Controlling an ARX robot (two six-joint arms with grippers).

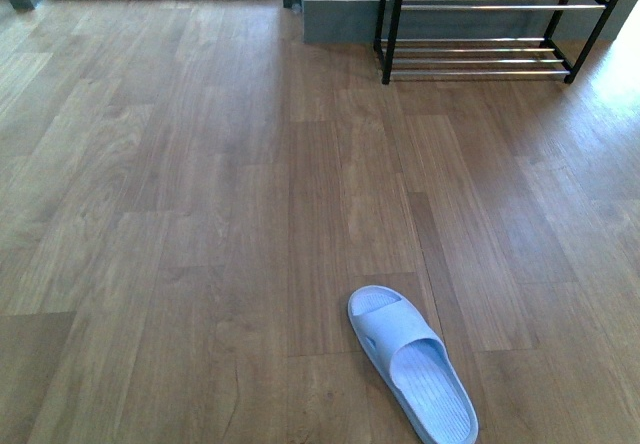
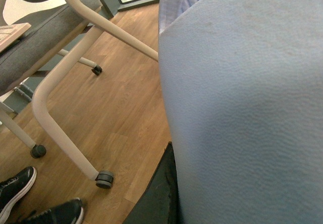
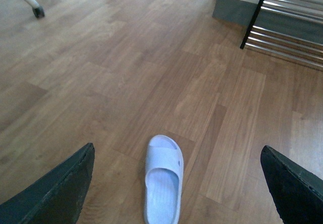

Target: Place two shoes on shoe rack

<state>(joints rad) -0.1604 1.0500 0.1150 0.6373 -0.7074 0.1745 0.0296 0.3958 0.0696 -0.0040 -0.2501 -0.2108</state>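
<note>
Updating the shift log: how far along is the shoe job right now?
Done: nothing yet; the visible rods of the shoe rack hold no shoe. In hand: a pale-blue slide fills the left wrist view, apparently clamped by the left end effector, whose finger shows beside it. Left: the second slide lies on the floor below the open right end effector; it needs picking up, then both need racking.

Left gripper (image 2: 166,189) clasping slide (image 2: 242,108), right gripper (image 3: 176,149) spread wide

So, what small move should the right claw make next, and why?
Probably lower the right claw straight toward the slide: the claw is open, and the slide lies on the floor between its fingers, untouched, far from the shoe rack.
</note>
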